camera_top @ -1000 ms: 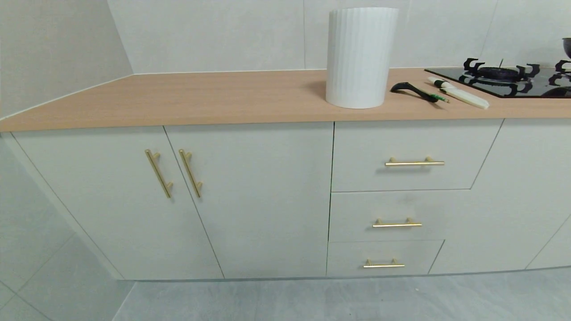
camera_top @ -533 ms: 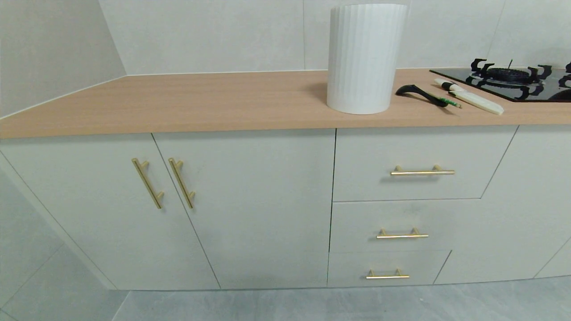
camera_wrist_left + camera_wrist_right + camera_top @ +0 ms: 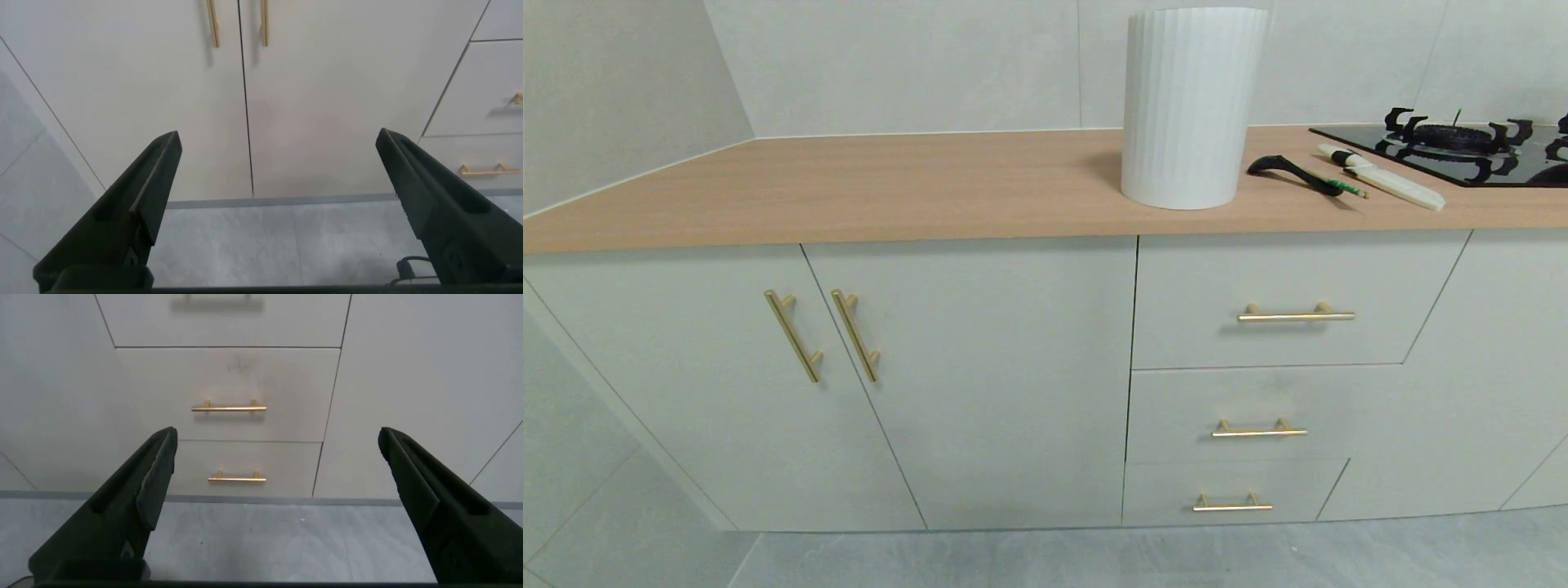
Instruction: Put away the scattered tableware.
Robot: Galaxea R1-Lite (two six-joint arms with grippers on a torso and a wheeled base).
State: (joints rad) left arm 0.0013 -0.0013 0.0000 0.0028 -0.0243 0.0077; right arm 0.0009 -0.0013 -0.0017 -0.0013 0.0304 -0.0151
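Ladle (image 3: 1286, 170) and white utensil (image 3: 1390, 184) lie beside the canister (image 3: 1186, 106) near the table's (image 3: 890, 184) front edge; left gripper (image 3: 276, 139) and right gripper (image 3: 276, 434) fingers released.

Utensils (image 3: 1297, 173) lie on the countertop (image 3: 890, 184) between the canister (image 3: 1186, 106) and stove (image 3: 1454, 155).

On wooden counter (image 3: 890, 184), white ribbed canister (image 3: 1186, 106), black utensil (image 3: 1290, 172) and white utensil (image 3: 1388, 180) between it and hob (image 3: 1462, 151)
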